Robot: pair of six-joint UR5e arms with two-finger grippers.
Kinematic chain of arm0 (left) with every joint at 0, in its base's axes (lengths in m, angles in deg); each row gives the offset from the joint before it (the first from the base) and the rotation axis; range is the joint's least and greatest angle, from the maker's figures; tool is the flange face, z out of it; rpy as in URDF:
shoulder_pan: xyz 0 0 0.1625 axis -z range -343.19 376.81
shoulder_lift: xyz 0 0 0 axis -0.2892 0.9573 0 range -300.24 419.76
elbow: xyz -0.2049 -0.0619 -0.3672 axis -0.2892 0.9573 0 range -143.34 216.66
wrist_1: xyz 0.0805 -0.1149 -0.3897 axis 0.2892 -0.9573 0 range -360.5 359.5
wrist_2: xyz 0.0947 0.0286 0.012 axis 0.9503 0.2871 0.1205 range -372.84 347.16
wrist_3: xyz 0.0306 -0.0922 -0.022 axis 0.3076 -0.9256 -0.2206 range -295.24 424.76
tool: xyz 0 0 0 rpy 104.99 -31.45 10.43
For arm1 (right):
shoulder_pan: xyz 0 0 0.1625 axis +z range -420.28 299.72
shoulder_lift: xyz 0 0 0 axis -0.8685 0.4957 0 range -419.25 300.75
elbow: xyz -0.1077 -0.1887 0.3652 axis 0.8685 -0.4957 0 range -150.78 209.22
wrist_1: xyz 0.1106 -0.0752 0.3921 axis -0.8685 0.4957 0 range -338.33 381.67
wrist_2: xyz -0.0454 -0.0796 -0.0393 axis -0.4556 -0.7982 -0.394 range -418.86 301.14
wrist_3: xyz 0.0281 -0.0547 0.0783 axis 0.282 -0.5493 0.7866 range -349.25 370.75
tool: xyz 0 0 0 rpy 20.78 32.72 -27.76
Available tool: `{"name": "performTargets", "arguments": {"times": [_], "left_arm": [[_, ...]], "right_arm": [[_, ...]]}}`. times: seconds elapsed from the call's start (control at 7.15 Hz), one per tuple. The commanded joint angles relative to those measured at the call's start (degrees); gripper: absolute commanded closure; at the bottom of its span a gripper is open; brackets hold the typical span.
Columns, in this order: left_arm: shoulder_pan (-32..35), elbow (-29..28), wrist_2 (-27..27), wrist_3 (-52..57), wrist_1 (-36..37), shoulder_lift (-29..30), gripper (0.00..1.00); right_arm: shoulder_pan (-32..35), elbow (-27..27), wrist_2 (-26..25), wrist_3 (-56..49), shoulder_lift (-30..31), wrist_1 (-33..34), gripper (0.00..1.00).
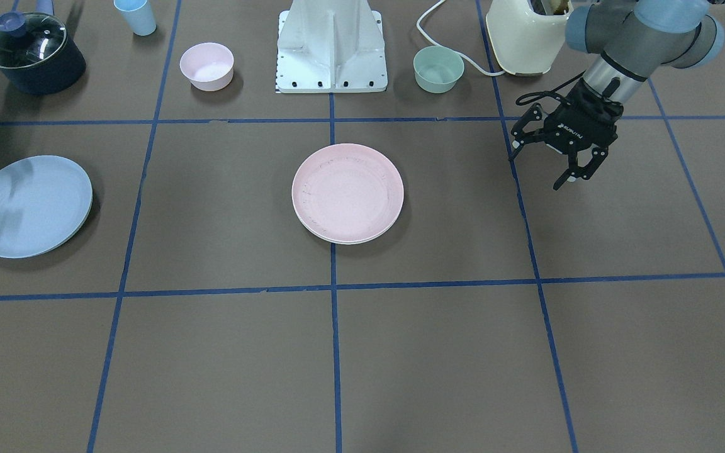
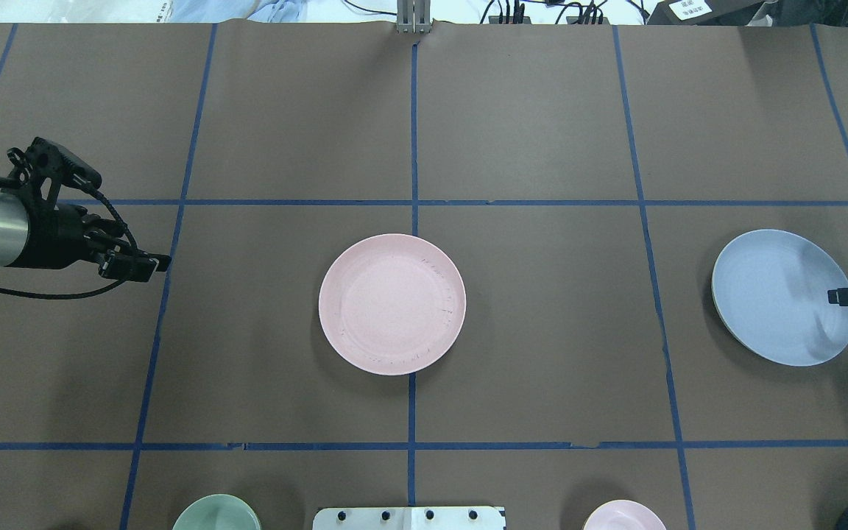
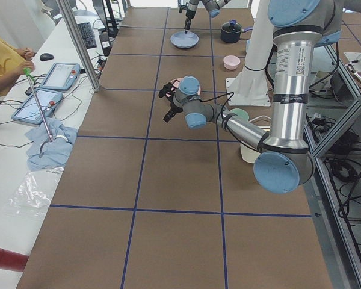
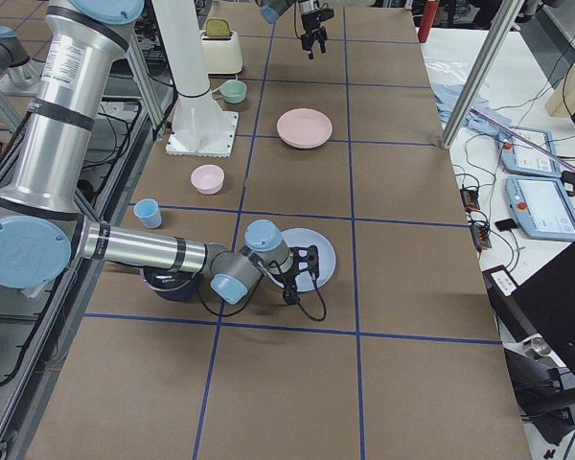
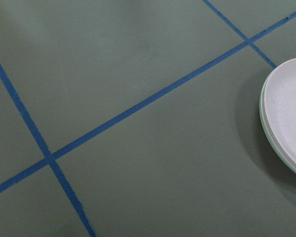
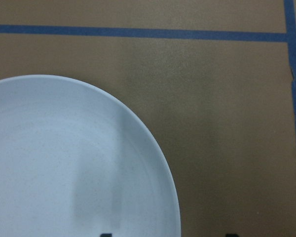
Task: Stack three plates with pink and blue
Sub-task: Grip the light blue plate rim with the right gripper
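Observation:
The pale pink plate [image 1: 347,192] sits at the table's middle on top of the cream-white plate [image 5: 263,116], of which only a rim shows. The light blue plate [image 1: 30,206] lies alone on my right side. My right gripper [image 2: 847,297] is open at the blue plate's [image 6: 64,163] outer edge, and the rim lies between its fingertips in the right wrist view. My left gripper [image 1: 537,170] is open and empty. It hangs above the bare table, well apart from the pink plate [image 2: 391,303].
Along the robot's side stand a dark pot with a glass lid [image 1: 32,53], a blue cup [image 1: 136,16], a small pink bowl [image 1: 206,66], the robot base [image 1: 331,47], a small green bowl [image 1: 438,69] and a cream toaster [image 1: 526,38].

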Motion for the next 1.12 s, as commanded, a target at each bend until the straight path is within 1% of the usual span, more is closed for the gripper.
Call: {"name": "performTargets", "arguments": {"times": [0.0, 0.14, 0.28, 0.42, 0.7, 0.84, 0.98], "left_arm": [[0.00, 0.08, 0.06, -0.01, -0.01, -0.03, 0.00], [0.00, -0.01, 0.15, -0.10, -0.10, -0.03, 0.00], [0.00, -0.01, 0.15, -0.10, -0.10, -0.03, 0.00], [0.00, 0.08, 0.15, -0.10, -0.10, -0.03, 0.00], [0.00, 0.08, 0.06, -0.53, -0.10, -0.03, 0.00], [0.00, 0.08, 0.06, -0.54, -0.10, -0.03, 0.00], [0.00, 0.08, -0.20, -0.54, -0.10, -0.03, 0.00]], "right_arm": [[-0.87, -0.58, -0.11, -0.09, -0.04, -0.06, 0.88], [-1.05, -0.84, -0.02, -0.09, -0.04, -0.06, 0.86], [-1.05, -0.84, -0.02, -0.09, -0.04, -0.06, 0.87], [-1.05, -0.58, 0.15, 0.17, -0.04, -0.14, 1.00], [-0.88, 1.43, 0.86, 0.18, -1.18, 0.38, 1.00], [-0.44, 2.66, 2.16, 0.26, -1.62, 0.73, 1.00], [0.17, 3.63, 3.40, 1.66, -3.97, 0.56, 1.00]]}}
